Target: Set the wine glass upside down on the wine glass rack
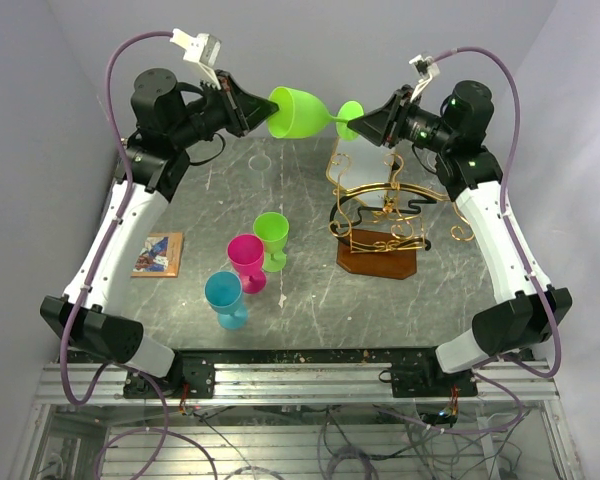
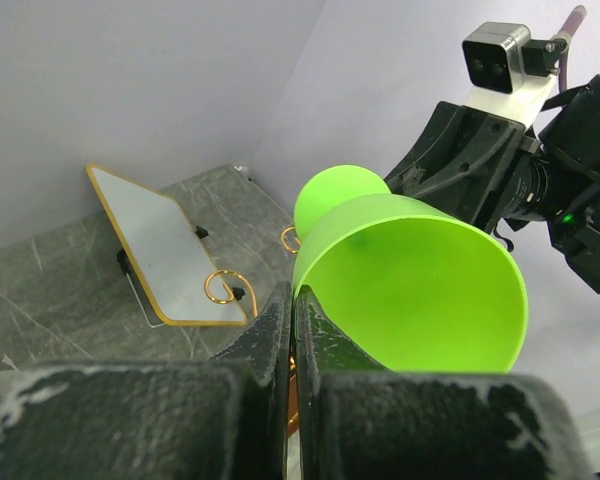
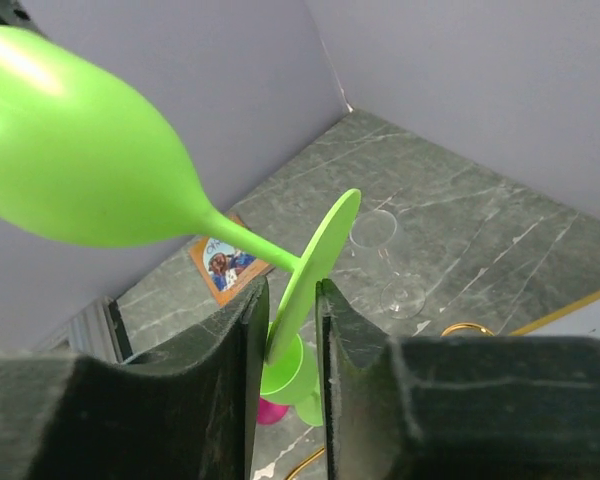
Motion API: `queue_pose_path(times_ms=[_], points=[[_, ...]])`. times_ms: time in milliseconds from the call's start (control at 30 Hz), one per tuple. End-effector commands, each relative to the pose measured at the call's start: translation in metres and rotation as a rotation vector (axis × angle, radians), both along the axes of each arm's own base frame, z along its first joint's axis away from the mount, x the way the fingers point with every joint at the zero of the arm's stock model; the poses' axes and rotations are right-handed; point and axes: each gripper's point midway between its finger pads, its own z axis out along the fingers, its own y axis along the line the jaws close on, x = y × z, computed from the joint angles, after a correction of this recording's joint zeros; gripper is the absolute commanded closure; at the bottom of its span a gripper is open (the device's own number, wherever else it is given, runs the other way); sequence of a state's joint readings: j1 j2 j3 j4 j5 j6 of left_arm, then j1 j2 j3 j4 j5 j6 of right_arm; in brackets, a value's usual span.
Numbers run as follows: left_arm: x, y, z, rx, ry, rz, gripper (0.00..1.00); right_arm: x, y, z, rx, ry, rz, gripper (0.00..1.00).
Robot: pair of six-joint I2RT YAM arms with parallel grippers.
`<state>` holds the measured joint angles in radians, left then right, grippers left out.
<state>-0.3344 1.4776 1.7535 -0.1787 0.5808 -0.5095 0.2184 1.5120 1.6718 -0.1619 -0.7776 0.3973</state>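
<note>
Left hand clamped on green wine glass rim, right hand pinching foot – tilted thin disc may slip once left lets go – glass drops.

The scene is lit brightly and evenly from above. Only short, soft shadows are cast on the table, where faint glare is seen. A pale highlight is carried by the wine glass. The near fingers are rendered dark and slightly blurred.
</note>
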Motion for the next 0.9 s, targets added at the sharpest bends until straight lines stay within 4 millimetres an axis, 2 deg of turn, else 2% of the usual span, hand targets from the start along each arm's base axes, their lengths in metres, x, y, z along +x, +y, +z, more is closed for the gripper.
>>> queue_pose_path(times_ms=[0, 133, 233, 400, 533, 600, 867], points=[[-0.018, -0.004, 0.026, -0.019, -0.101, -0.023, 0.93, 0.006, -0.004, 0.006, 0.008, -0.013, -0.062, 0.79], [-0.017, -0.006, 0.027, -0.006, -0.114, -0.018, 0.93, 0.008, -0.007, 0.003, 0.006, -0.004, -0.085, 1.00], [-0.019, -0.010, 0.026, -0.002, -0.122, -0.033, 0.90, 0.012, -0.012, 0.005, -0.005, -0.010, -0.127, 1.00], [-0.022, -0.014, 0.024, -0.016, -0.110, -0.063, 0.64, 0.023, -0.032, 0.006, -0.069, -0.041, -0.250, 1.00], [-0.027, -0.011, 0.021, 0.001, -0.105, -0.061, 0.42, 0.031, -0.056, 0.010, -0.103, -0.067, -0.350, 1.00], [-0.028, -0.007, 0.018, 0.026, -0.106, -0.037, 0.35, 0.035, -0.070, 0.011, -0.123, -0.084, -0.399, 1.00], [-0.032, 0.020, 0.001, 0.193, -0.163, 0.081, 0.20, 0.054, -0.132, 0.023, -0.349, -0.247, -0.680, 1.00]])
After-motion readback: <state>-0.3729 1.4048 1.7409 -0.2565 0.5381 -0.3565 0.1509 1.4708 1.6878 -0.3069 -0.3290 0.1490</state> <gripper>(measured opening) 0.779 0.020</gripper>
